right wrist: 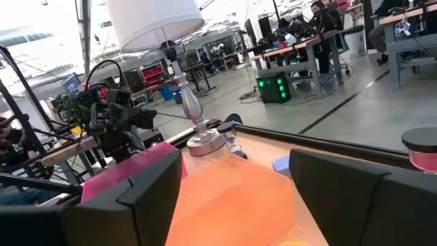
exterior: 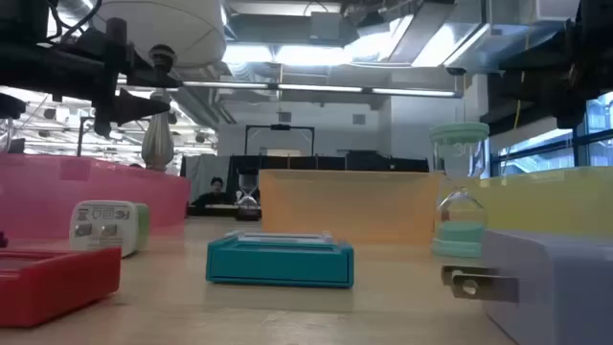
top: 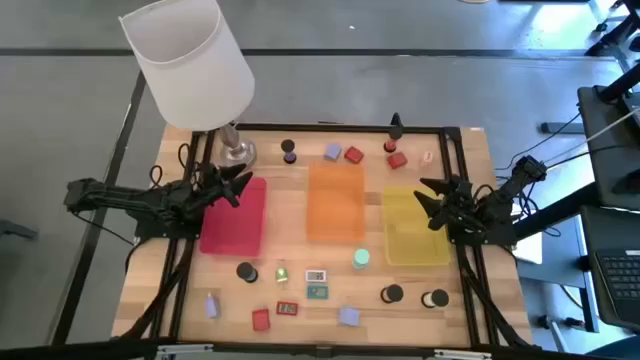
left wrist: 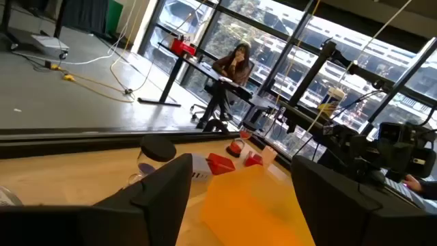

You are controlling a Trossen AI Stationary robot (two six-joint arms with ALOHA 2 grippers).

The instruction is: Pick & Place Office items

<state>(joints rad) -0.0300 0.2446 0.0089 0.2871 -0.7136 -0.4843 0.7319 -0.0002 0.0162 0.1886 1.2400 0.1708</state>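
Your left gripper (top: 237, 185) is hanging over the flat pink plastic tray (top: 236, 226) with its jaws apart and nothing in them. Your right gripper (top: 428, 203) hovers over the flat yellow tray (top: 415, 248), also spread and empty. The small office items (top: 317, 291) sit scattered on the wooden table (top: 175, 300), mostly nearer the front edge than either gripper, with the teal hourglass (top: 361, 259) just beside the yellow tray.

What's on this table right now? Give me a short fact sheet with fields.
Trays: pink tray, orange tray, yellow tray, side by side, nothing visible in them
Lamp: white-shaded lamp at far left corner
Office items: scattered around the trays, such as the teal hourglass
Left tool: open, over pink tray
Right tool: open, over yellow tray
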